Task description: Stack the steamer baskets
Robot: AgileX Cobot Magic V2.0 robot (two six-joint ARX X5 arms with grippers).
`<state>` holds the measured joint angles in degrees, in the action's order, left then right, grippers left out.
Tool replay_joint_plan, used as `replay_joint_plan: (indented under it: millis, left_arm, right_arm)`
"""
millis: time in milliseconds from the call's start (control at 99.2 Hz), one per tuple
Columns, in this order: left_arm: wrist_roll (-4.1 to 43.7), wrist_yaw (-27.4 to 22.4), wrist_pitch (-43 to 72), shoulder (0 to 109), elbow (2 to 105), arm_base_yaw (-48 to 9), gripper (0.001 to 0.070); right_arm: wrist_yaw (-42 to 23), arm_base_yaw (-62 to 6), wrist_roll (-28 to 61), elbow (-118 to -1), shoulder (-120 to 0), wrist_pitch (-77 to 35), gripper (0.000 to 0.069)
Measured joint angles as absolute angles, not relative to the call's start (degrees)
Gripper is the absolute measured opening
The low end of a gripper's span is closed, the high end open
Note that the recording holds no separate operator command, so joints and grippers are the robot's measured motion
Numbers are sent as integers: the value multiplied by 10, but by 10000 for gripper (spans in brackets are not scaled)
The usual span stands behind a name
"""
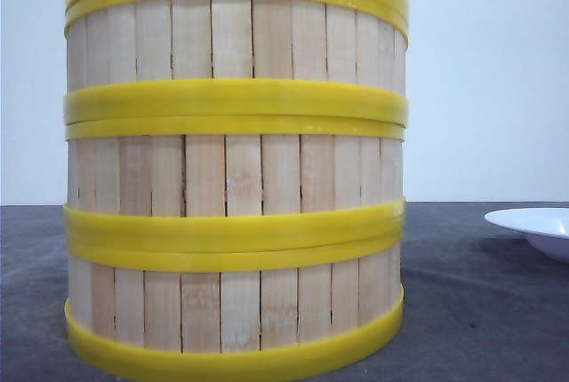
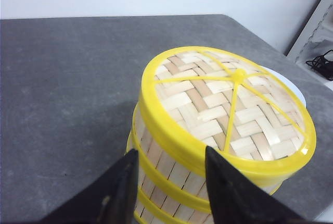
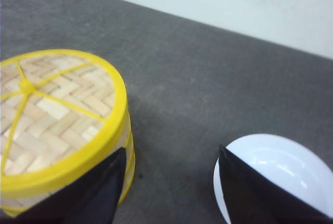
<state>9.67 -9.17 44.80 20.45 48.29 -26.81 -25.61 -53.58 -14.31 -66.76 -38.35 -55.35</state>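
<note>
Three steamer baskets (image 1: 233, 178) stand stacked in one column close to the front camera, pale slats between yellow rims. A woven yellow-rimmed lid (image 2: 229, 104) caps the stack, also visible as the lid (image 3: 47, 109) in the right wrist view. My left gripper (image 2: 170, 156) hangs open just above and beside the stack's upper wall (image 2: 171, 172), with nothing held. My right gripper (image 3: 171, 153) is open over bare table between the stack and the plate. Neither gripper shows in the front view.
A white shallow plate (image 1: 533, 226) lies on the dark grey table (image 1: 480, 311) to the right of the stack; the same plate (image 3: 283, 174) sits under my right gripper's finger. A pale wall stands behind the table.
</note>
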Motion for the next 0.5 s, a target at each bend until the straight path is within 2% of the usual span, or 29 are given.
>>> replay_joint_plan:
  millis: [192, 242, 292, 333, 403, 504]
  left_arm:
    - [97, -92, 448, 204, 483, -268, 231]
    - [96, -91, 448, 204, 483, -268, 203]
    - [97, -91, 448, 204, 483, -268, 118]
    - [97, -90, 449, 204, 483, -268, 70]
    - [97, -89, 448, 204, 483, -268, 36]
    - [97, -89, 449, 204, 483, -268, 27]
  right_arm:
    - [-257, -536, -155, -666, -374, -531, 334]
    - [-257, -536, -155, -666, -374, -532, 260]
    - [-257, -536, -154, -666, -374, -532, 135]
    - [-257, -536, -154, -666, -374, -532, 78]
    - [-257, -536, -154, -666, -374, -532, 34]
    - [-257, -536, -154, -666, -374, -531, 15]
